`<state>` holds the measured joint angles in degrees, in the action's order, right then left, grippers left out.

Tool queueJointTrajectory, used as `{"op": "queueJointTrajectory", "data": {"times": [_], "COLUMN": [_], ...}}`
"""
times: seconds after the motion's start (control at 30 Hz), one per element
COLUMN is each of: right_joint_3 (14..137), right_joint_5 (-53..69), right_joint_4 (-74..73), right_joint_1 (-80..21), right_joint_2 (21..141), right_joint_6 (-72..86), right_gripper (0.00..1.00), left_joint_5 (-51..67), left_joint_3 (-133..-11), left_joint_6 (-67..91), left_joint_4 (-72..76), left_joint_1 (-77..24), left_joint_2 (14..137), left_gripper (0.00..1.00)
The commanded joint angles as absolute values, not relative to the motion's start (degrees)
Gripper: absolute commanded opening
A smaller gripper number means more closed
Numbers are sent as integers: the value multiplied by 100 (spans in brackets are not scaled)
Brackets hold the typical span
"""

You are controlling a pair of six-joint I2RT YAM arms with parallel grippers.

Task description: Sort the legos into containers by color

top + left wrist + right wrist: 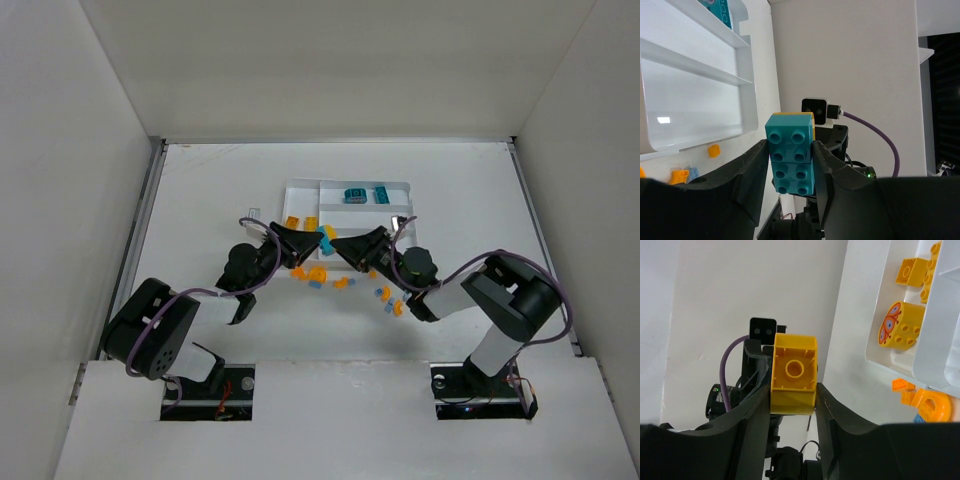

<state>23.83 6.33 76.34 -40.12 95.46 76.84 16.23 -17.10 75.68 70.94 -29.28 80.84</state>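
Note:
My two grippers meet tip to tip above the front part of the white tray [400,187]. The left gripper [303,243] [790,152] is shut on a teal lego stack [791,159] with a yellow brick stuck behind it. Facing it, the right gripper [347,246] [793,390] is shut on that yellow lego [794,374], whose hollow underside faces its camera. From above, the joined teal and yellow pieces [327,238] hang between both sets of fingers. Two teal legos [356,194] lie in the tray's far section, and orange ones [301,222] in its left section.
Loose orange and light blue legos [318,274] are scattered on the table in front of the tray, more of them [390,300] beside the right arm. An orange arch piece [932,406] lies near the tray's corner. White walls enclose the table.

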Motion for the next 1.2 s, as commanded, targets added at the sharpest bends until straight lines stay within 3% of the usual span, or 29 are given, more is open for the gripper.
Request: {"op": "queueJointTrajectory", "data": {"times": [0.0, 0.13, 0.3, 0.6, 1.17], "right_joint_3": [2452, 2452, 2479, 2347, 2188], "right_joint_5": [650, 712, 738, 756, 870], "right_joint_4": [8586, 8622, 8604, 8613, 8210], "right_joint_1": [-3942, -3907, -3898, -3731, -3362], "right_joint_2": [9747, 9738, 9764, 9624, 9167], "right_joint_6": [7822, 7831, 7831, 7805, 7585], "right_gripper": [33, 33, 33, 33, 33], "left_joint_5": [1793, 1793, 1811, 1916, 2197], "left_joint_3": [-1810, -1828, -1846, -1793, -1600], "left_joint_6": [7523, 7506, 7506, 7436, 7471], "left_joint_4": [8446, 8446, 8446, 8385, 8314], "left_joint_1": [-3098, -3124, -3168, -3098, -2861], "left_joint_2": [7998, 8042, 8068, 7875, 7796], "left_gripper": [34, 27, 28, 14, 11]}}
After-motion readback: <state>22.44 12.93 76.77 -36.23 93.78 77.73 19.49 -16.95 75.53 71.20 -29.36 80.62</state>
